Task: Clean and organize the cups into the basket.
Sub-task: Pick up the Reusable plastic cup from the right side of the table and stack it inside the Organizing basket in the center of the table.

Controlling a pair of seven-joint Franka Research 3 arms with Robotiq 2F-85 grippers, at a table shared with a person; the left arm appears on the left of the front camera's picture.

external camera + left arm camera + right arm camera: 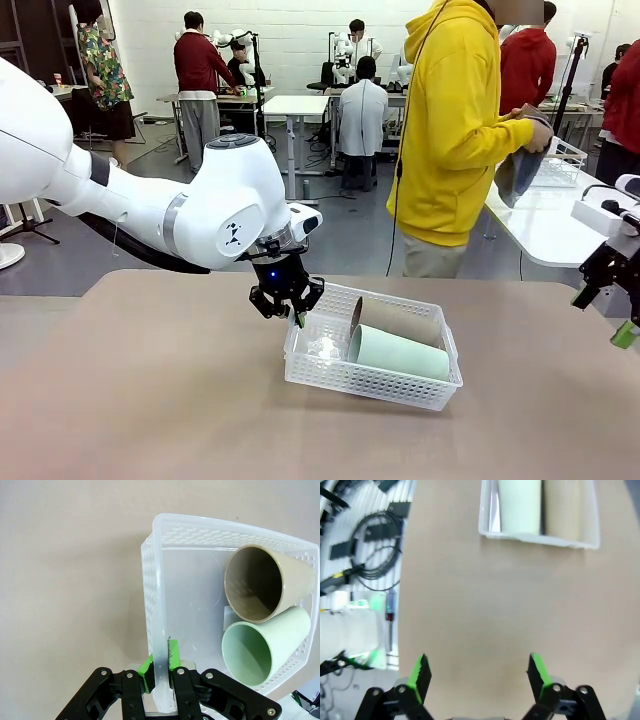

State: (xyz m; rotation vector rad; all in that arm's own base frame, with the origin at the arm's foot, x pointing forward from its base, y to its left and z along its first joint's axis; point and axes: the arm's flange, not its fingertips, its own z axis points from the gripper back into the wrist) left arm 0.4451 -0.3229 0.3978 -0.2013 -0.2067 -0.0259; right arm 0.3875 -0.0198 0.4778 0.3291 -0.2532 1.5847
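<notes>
On the brown table (150, 400), the left gripper (297, 316) is seen pinching the left-hand wall of the basket (372, 384), the thin white rim clamped between its green pads (146, 666); inside the basket two cups are laid on their sides, touching, mouths turned toward that gripper; the brown cup (405, 321) is on the far side, the mint cup (405, 355) on the near side; farther right, a grey cloth (520, 170) is held by a person (450, 120) in a yellow hoodie; the right gripper (605, 315) is held well apart from the basket, jaws spread wide, nothing between them.
</notes>
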